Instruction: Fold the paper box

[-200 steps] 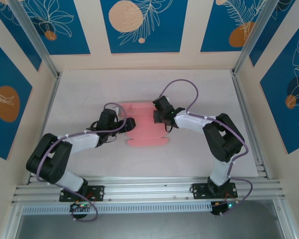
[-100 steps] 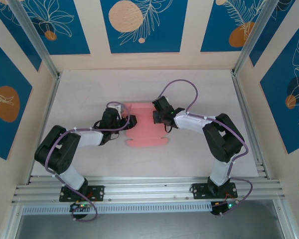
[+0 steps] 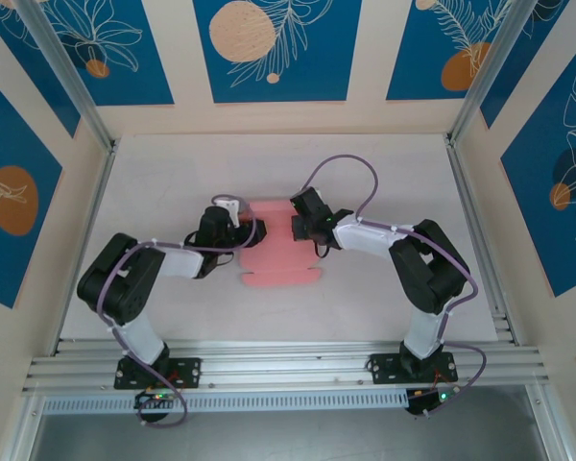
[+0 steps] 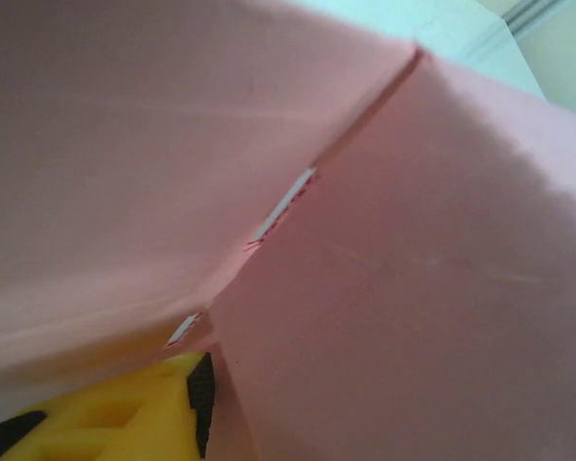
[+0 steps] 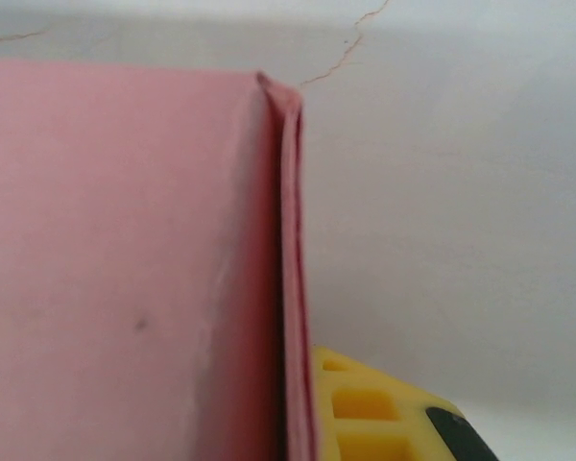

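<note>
My right gripper (image 3: 296, 226) is closed on the right edge of the paper box (image 3: 274, 252). In the right wrist view a doubled pink edge (image 5: 286, 240) stands upright and runs down beside the yellow finger pad (image 5: 365, 413), so I read that as a pinch on a raised flap. My left gripper (image 3: 248, 230) is at the opposite, left edge of the sheet. In its wrist view pink card (image 4: 413, 288) with a crease and slits lies hard against the lens, with one yellow pad (image 4: 125, 423) just below. I cannot tell from this whether those jaws are open or clamped. The box lies mid-table (image 3: 384, 173), mostly flat, between the two grippers, with its longer run seeming to go from the far side toward the arm bases. Both grippers work its far half, and the tabbed near end is free. Neither arm is clearly nearer: the card lies to the right of the left gripper and to the left of the right one. I judge the next fold has to turn the left side inward against the held right wall.
</note>
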